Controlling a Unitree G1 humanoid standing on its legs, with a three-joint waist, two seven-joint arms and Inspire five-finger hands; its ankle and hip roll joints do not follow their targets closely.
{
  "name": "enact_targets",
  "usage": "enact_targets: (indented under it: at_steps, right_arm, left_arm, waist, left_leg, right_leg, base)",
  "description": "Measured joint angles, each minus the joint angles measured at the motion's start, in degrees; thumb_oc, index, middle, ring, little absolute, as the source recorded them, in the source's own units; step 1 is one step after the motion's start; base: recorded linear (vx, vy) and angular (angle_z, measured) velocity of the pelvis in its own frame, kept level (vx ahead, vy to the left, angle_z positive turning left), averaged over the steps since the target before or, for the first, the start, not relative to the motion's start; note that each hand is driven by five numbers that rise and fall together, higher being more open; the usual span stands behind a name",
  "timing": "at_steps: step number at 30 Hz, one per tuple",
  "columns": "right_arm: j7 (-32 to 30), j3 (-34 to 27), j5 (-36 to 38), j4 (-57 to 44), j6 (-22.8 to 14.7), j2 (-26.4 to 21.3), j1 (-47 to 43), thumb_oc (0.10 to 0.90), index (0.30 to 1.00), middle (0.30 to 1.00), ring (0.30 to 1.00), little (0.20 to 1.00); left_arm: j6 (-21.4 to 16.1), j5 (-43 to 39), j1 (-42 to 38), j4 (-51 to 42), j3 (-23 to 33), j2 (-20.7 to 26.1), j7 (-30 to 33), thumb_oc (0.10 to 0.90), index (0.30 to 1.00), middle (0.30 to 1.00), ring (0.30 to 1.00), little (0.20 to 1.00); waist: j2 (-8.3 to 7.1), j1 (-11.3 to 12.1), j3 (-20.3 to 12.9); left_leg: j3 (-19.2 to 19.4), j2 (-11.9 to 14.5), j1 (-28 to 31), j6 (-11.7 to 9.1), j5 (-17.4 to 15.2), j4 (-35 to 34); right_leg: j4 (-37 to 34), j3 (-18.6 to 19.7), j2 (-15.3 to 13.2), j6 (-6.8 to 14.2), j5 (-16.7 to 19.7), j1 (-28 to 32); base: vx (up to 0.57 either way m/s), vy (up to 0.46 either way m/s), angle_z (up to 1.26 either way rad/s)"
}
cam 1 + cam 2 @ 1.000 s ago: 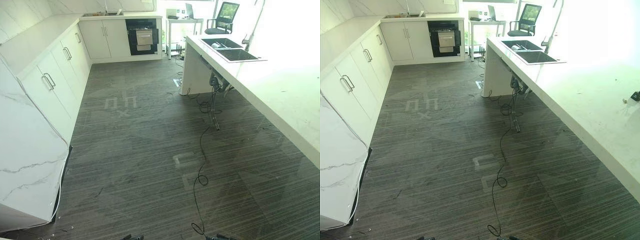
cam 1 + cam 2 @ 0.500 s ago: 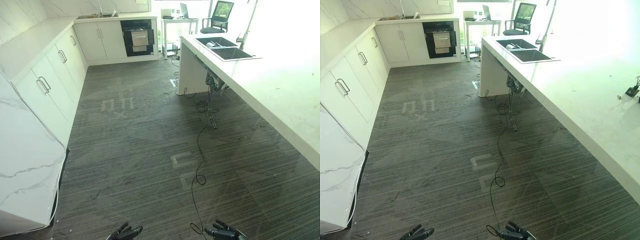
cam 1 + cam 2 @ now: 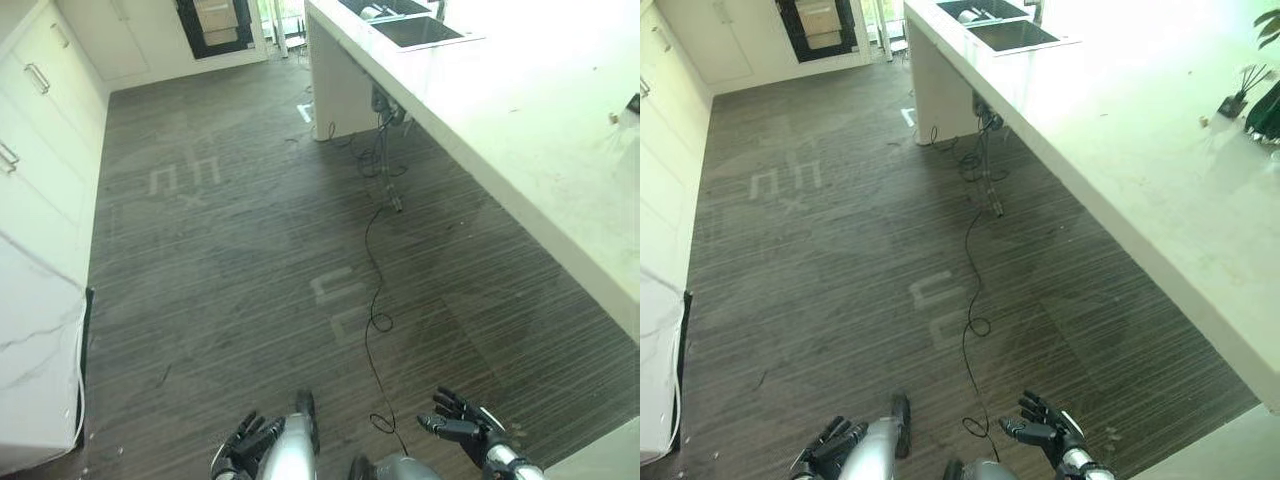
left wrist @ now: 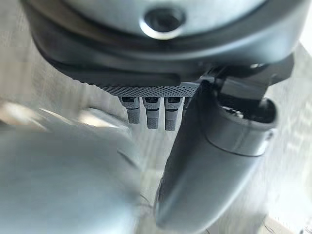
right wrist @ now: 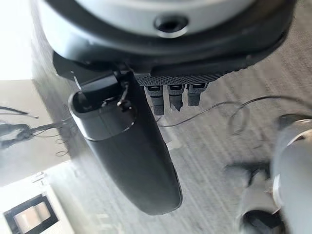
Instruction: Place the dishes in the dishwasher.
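Kitchen, looking down on a dark striped wood-pattern floor [image 3: 250, 260]. Left hand [image 3: 240, 452] at the lower edge of the frame, left of centre, well above the floor; fingers relaxed and slightly spread, holding nothing. Left wrist view agrees: fingers [image 4: 148, 113] short and loose, thumb out, nothing between them. Right hand [image 3: 458, 425] at the lower edge, right of centre, fingers splayed wide, empty; the right wrist view shows the same, fingers [image 5: 174, 100] loose over the floor. Long white stone counter [image 3: 530, 150] runs down the right side from the top of the frame to the lower right. Dark inset double sink [image 3: 405, 25] near its far end, top centre-right; a pale shape sits in the far basin, too small to tell whether it is a dish. Dishwasher with a black frame and closed front [image 3: 215, 22] at the top of the frame, left of centre, set among white cabinets [image 3: 40, 110] that run down the left edge. It stands well apart from both hands. Small dark reed diffuser [image 3: 1237, 95] on the counter at upper right, beside a green plant leaf [image 3: 1268, 105] at the frame edge.
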Motion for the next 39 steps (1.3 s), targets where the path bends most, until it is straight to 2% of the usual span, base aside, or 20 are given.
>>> enact_targets:
  at_steps: [4, 6, 7, 9, 12, 13, 15, 16, 19, 21, 22, 23, 26, 28, 29, 30, 33, 36, 38, 39]
  right_arm:
    - [-0.51, 1.62, -0.48, -6.72, 1.23, 2.74, 0.95, 0.8, 0.9, 0.9, 0.9, 0.9]
    - [-1.12, 1.92, -0.45, -12.94, 1.78, 2.92, -1.01, 0.8, 0.9, 0.9, 0.9, 0.9]
    - [-1.23, 3.15, -0.32, -16.38, 1.82, 2.36, -1.73, 0.8, 0.9, 0.9, 0.9, 0.9]
    - [-1.25, 3.9, 0.11, -17.65, 1.97, 2.06, -1.92, 0.8, 0.9, 0.9, 0.9, 0.9]
    - [-0.64, 3.94, 0.13, -18.11, 2.48, 1.53, 1.42, 0.8, 0.9, 0.9, 0.9, 0.9]
    - [-0.06, 3.85, 0.17, -18.08, 2.27, 1.1, 2.69, 0.8, 0.9, 0.9, 0.9, 0.9]
    - [0.69, 2.64, 0.25, -18.14, 1.53, 0.8, 4.7, 0.8, 0.9, 0.9, 0.9, 0.9]
    - [0.7, 2.44, 0.25, -17.78, 1.79, 0.33, 5.61, 0.8, 0.9, 0.9, 0.9, 0.9]
    - [0.47, 2.08, 0.24, -18.92, 1.9, -0.27, 7.85, 0.8, 0.9, 0.9, 0.9, 0.9]
    - [0.52, 2.76, 0.21, -21.39, 1.93, -0.45, 7.8, 0.8, 0.9, 0.9, 0.9, 0.9]
    - [0.52, 2.81, 0.22, -22.5, 1.77, -1.06, 7.5, 0.8, 0.9, 0.9, 0.9, 0.9]
    - [-0.12, 2.56, 0.05, -21.72, 2.17, -2.06, 5.68, 0.8, 0.9, 0.9, 0.9, 0.9]
    - [-0.49, 2.68, 0.09, -24.82, 2.36, -2.07, 4.99, 0.8, 0.9, 0.9, 0.9, 0.9]
    - [-0.19, 1.65, 0.14, -29.71, 2.14, -4.77, 4.37, 0.8, 0.9, 0.9, 0.9, 0.9]
    - [0.3, 0.41, 0.22, -29.43, 2.28, -4.91, 4.68, 0.8, 0.9, 0.9, 0.9, 0.9]
    - [0.78, 0.11, 0.17, -28.75, 3.04, -5.9, 4.66, 0.8, 0.9, 0.9, 0.9, 0.9]
    - [0.85, 1.42, 0.16, -28.49, 3.42, -6.1, 4.93, 0.8, 0.9, 0.9, 0.9, 0.9]
    - [0.82, 1.73, 0.26, -29.09, 3.43, -6.02, 4.84, 0.8, 0.9, 0.9, 0.9, 0.9]
    - [0.87, 0.97, 0.25, -29.41, 3.49, -5.89, 5.05, 0.8, 0.9, 0.9, 0.9, 0.9]
    - [0.93, 0.83, 0.25, -29.98, 3.61, -5.98, 5.84, 0.8, 0.9, 0.9, 0.9, 0.9]
  left_arm:
    - [-0.39, 2.3, -0.22, -2.57, -1.58, 2.06, -0.77, 0.8, 0.9, 0.9, 0.9, 0.9]
    - [-0.26, 2.29, -1.59, -4.48, -2.89, 3.13, -0.28, 0.8, 0.9, 0.9, 0.9, 0.9]
    - [-0.24, 2.27, 1.07, -7.43, -5.86, 3.9, 0.45, 0.8, 0.9, 0.9, 0.9, 0.9]
    - [-0.22, 1.75, 2.23, -10.09, -7.07, 3.57, 0.75, 0.8, 0.9, 0.9, 0.9, 0.9]
    - [-0.18, 1.63, 2.52, -10.84, -5.98, 3.92, 0.8, 0.8, 0.9, 0.9, 0.9, 0.9]
    - [-0.3, 1.63, 2.46, -10.43, -4.31, 3.7, 0.71, 0.8, 0.9, 0.9, 0.9, 0.9]
    - [-0.19, 1.64, 2.38, -10.25, -4.37, 4.66, 0.57, 0.8, 0.9, 0.9, 0.9, 0.9]
    - [-0.09, 1.68, 2.92, -10.24, -4.71, 4.48, 0.54, 0.8, 0.9, 0.9, 0.9, 0.9]
    - [0.03, 1.76, 3.97, -12.15, -6.82, 2.98, 0.38, 0.8, 0.9, 0.9, 0.9, 0.9]
    - [0.01, 1.7, 3.91, -14.18, -6.58, 2.35, -0.01, 0.8, 0.9, 0.9, 0.9, 0.9]
    - [0.02, 1.71, 4.36, -14.69, -6.52, 2.07, -0.47, 0.8, 0.9, 0.9, 0.9, 0.9]
    - [0.67, 1.73, 4.61, -15.77, -6.63, 1.11, -0.5, 0.8, 0.9, 0.9, 0.9, 0.9]
    - [0.48, 1.55, 6.62, -21.81, -6.0, 3.29, -0.75, 0.8, 0.9, 0.9, 0.9, 0.9]
    - [0.65, -0.23, 7.01, -23.13, -5.67, 3.58, -0.43, 0.8, 0.9, 0.9, 0.9, 0.9]
    - [0.62, -1.17, 6.64, -24.17, -5.54, 2.93, -0.4, 0.8, 0.9, 0.9, 0.9, 0.9]
    - [0.54, -2.92, 7.11, -25.15, -6.0, 1.67, -0.99, 0.8, 0.9, 0.9, 0.9, 0.9]
    - [0.92, -3.66, 8.53, -25.28, -6.52, 2.2, -0.94, 0.8, 0.9, 0.9, 0.9, 0.9]
    - [0.92, -5.09, 9.95, -28.5, -6.46, 2.45, -0.94, 0.8, 0.9, 0.9, 0.9, 0.9]
    - [0.8, -5.0, 9.63, -31.47, -6.45, 2.09, -1.24, 0.8, 0.9, 0.9, 0.9, 0.9]
    - [0.81, -4.82, 10.23, -31.71, -6.45, 2.0, -1.39, 0.8, 0.9, 0.9, 0.9, 0.9]
  waist:
    - [0.07, -1.69, -3.89]
    - [1.27, -1.7, -4.3]
    - [2.33, -2.29, -4.96]
    - [5.13, -2.93, -5.23]
    - [5.36, -2.79, -5.11]
    - [3.17, -3.2, -4.08]
    - [0.3, -5.05, -2.8]
    - [-0.44, -5.3, -2.6]
    - [2.66, -6.62, -2.59]
    - [1.79, -6.47, -3.13]
    - [0.04, -6.02, -3.71]
    - [2.21, -5.96, -3.76]
    - [0.95, -4.02, -4.76]
    - [1.2, -4.56, -5.24]
    - [-1.09, -3.81, -4.75]
    - [-1.45, -1.93, -3.93]
    - [-2.25, -1.68, -3.09]
    - [-1.51, -1.91, -3.01]
    - [2.4, -2.08, -1.41]
    - [2.11, -1.95, -0.69]
  left_leg:
    - [-1.22, -5.29, 7.01, 8.7, -2.64, -4.45]
    - [-2.0, -6.21, 6.92, 13.29, -8.21, 4.18]
    - [-0.96, -7.94, 9.13, 11.89, -10.95, 3.82]
    - [-2.04, -7.6, 11.58, 10.8, -10.77, 0.12]
    - [-3.53, -7.98, 16.0, 8.76, -9.66, -5.17]
    - [-2.94, -8.43, 15.61, 2.35, -13.49, -2.53]
    - [-3.81, -12.79, 17.54, 8.99, -13.81, -2.47]
    - [-4.81, -14.05, 19.25, 9.01, -13.9, -3.86]
    - [-11.59, -13.13, 25.64, 7.7, -14.5, -7.96]
    - [-9.11, -15.02, 26.49, 4.8, -13.79, -6.05]
    - [-6.9, -17.61, 26.6, 2.82, -13.75, -3.14]
    - [-5.94, -16.19, 25.83, 2.57, -17.39, 1.25]
    - [-5.06, -8.53, 24.37, 0.43, -21.19, 2.81]
    - [-5.47, -4.29, 23.65, -1.74, -14.57, 0.08]
    - [-4.88, -6.62, 15.57, -6.91, -8.36, 16.36]
    - [-3.6, -4.78, 3.74, -6.91, -3.24, 32.99]
    - [-0.86, -1.01, 0.8, -2.83, -4.42, 20.12]
    - [1.23, 2.11, 6.75, -2.04, -1.92, -8.97]
    - [-4.01, 7.07, 2.38, -4.57, -0.58, -7.39]
    - [-5.3, 7.67, -0.47, -5.0, -0.33, -5.96]
  right_leg:
    - [7.66, -2.87, -0.8, 3.37, 0.82, 1.25]
    - [37.92, -2.48, -7.84, 3.28, 8.49, -11.76]
    - [47.0, -1.21, -14.0, 3.45, 8.01, -20.37]
    - [32.98, -1.82, -12.74, 4.41, 5.41, -23.13]
    - [5.13, -4.08, -7.18, 3.47, 8.05, -20.48]
    - [0.35, -4.51, -6.9, 4.12, 11.1, -22.32]
    - [3.4, -3.8, -11.36, 6.46, 14.03, -27.98]
    - [4.87, -2.66, -11.78, 6.06, 14.11, -29.49]
    - [6.98, -1.72, -4.66, 0.97, 11.82, -26.87]
    - [5.35, -4.61, -2.17, -3.71, 12.87, -23.57]
    - [1.2, -3.15, -2.53, -11.83, 16.0, -19.64]
    - [1.8, -2.84, -2.37, -12.92, 15.15, -18.42]
    - [2.22, -1.96, -3.43, -11.92, 12.2, -15.63]
    - [7.11, -1.09, -5.52, -6.99, 7.95, -15.01]
    - [7.37, 0.42, -7.57, -7.73, 6.74, -14.48]
    - [6.01, 1.92, -8.07, -8.27, 7.85, -12.8]
    - [4.74, 2.11, -7.93, -6.91, 6.65, -9.57]
    - [3.99, 3.22, -6.46, -5.03, 5.53, -8.05]
    - [5.1, 2.43, -4.12, -5.11, 3.74, -8.59]
    - [5.75, 2.64, -4.43, -4.84, 2.82, -8.59]
  base:
    - [0.26, 0.295, 0.35]
    - [0.3, 0.332, 0.04]
    - [0.28, 0.005, -0.11]
    - [0.3, -0.073, 0.03]
    - [0.37, -0.171, 0.16]
    - [0.4, -0.16, 0.35]
    - [0.34, -0.155, 0.36]
    - [0.41, -0.234, 0.22]
    - [0.37, -0.208, 0.55]
    - [0.35, -0.188, 0.47]
    - [0.34, -0.176, 0.37]
    - [0.31, -0.159, 0.36]
    - [0.27, -0.157, 0.1]
    - [0.32, -0.245, -0.05]
    - [0.27, -0.219, -0.37]
    - [0.17, -0.087, -0.4]
    - [0.21, 0.078, -0.22]
    - [0.2, 0.194, -0.07]
    - [0.37, 0.272, 0.14]
    - [0.6, 0.499, -0.21]
